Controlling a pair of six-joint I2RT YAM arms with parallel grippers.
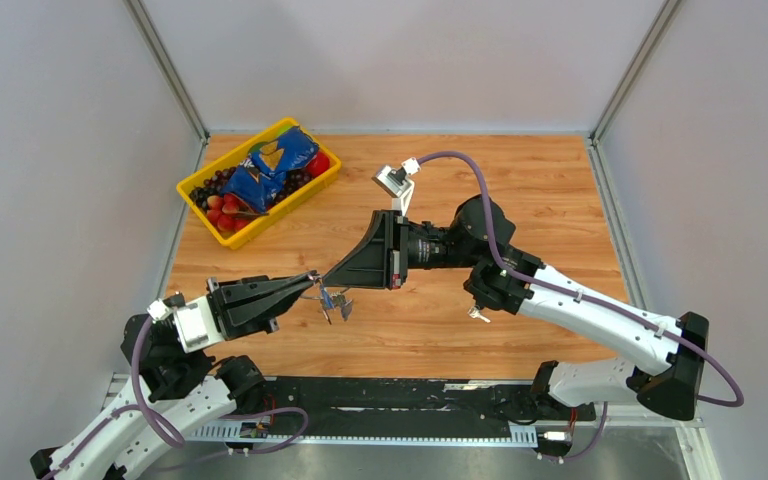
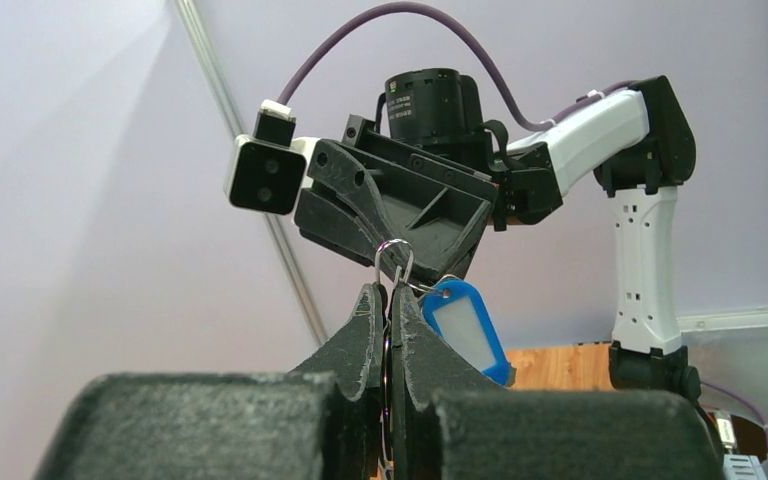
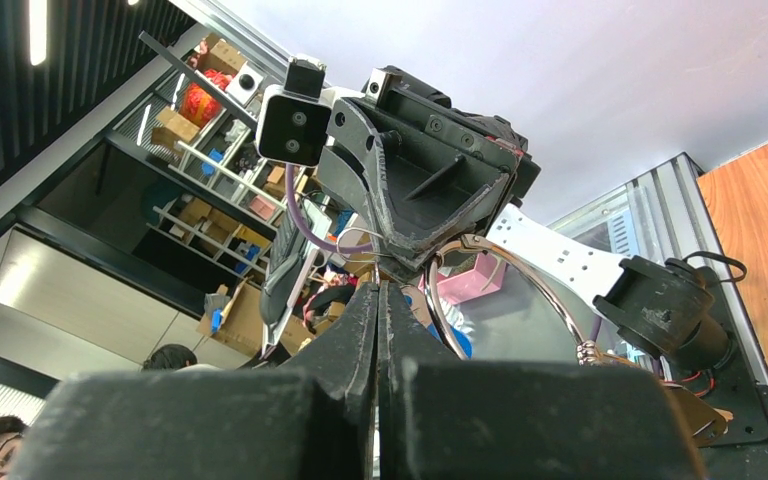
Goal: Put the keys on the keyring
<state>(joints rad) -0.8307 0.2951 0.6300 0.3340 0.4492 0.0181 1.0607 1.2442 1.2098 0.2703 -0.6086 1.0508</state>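
Keyring (image 2: 393, 262): aloft over the counter (image 1: 560, 190), keys (image 1: 336, 306) and blue tag (image 2: 465, 325) dangling.
Left gripper (image 2: 388, 296): pinched shut on the ring wire.
Right gripper (image 3: 378, 292): closed (contents unclear), tip-to-tip opposite; ring sits between both.

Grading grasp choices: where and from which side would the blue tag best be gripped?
The tag hangs flat and tilted beside the left gripper, its top linked to the ring. Probably pinch its lower free end across the flat faces, coming from the side away from that gripper.
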